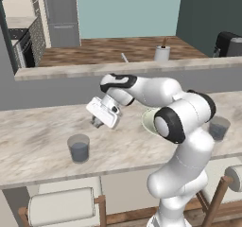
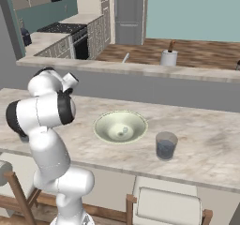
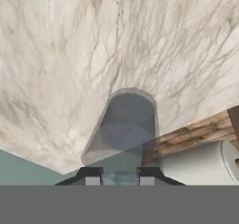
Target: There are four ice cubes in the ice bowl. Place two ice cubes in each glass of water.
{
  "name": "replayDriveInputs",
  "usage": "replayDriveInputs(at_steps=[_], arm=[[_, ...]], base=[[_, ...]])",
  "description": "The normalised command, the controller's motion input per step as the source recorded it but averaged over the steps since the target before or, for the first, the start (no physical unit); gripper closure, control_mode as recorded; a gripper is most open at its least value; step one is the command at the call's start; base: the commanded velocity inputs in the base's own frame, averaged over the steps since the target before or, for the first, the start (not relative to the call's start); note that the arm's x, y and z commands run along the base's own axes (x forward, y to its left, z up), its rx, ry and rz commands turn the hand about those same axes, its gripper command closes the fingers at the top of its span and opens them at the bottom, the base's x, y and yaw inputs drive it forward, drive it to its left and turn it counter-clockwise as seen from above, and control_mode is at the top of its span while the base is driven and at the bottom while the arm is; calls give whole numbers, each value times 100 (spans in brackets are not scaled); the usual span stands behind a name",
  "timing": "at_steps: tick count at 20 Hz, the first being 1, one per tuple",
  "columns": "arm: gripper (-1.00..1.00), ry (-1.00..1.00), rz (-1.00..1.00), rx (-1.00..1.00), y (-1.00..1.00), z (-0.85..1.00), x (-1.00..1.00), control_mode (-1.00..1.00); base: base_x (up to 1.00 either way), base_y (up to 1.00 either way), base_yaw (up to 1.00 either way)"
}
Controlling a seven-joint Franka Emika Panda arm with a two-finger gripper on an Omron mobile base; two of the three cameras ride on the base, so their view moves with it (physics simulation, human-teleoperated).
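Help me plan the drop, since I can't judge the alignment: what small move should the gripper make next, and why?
Probably carry the gripper a little further toward the left glass before opening. In the hand view a pale ice cube sits between the fingertips and the glass lies ahead; from the left base view the hand hangs beside it, not above.

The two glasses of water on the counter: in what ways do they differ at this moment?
The left glass stands near the counter's front edge, close under the gripper; the right glass stands beside the ice bowl, far from the gripper. Both are short clear tumblers, upright, with bluish-grey water.
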Motion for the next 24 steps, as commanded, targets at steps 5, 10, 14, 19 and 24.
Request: replayDriveInputs(at_steps=[5,10,14,19,24], arm=[[100,14,-2,-6,32,-9,15,-100],[100,13,-7,-9,36,-21,14,-100],[100,4,-8,-7,22,-30,1,-100],[100,0,-7,-1,2,-35,0,-100],[100,-3,-5,0,0,-28,0,-100]], base=[[0,0,0],[0,0,0],[0,0,0],[0,0,0],[0,0,0]])
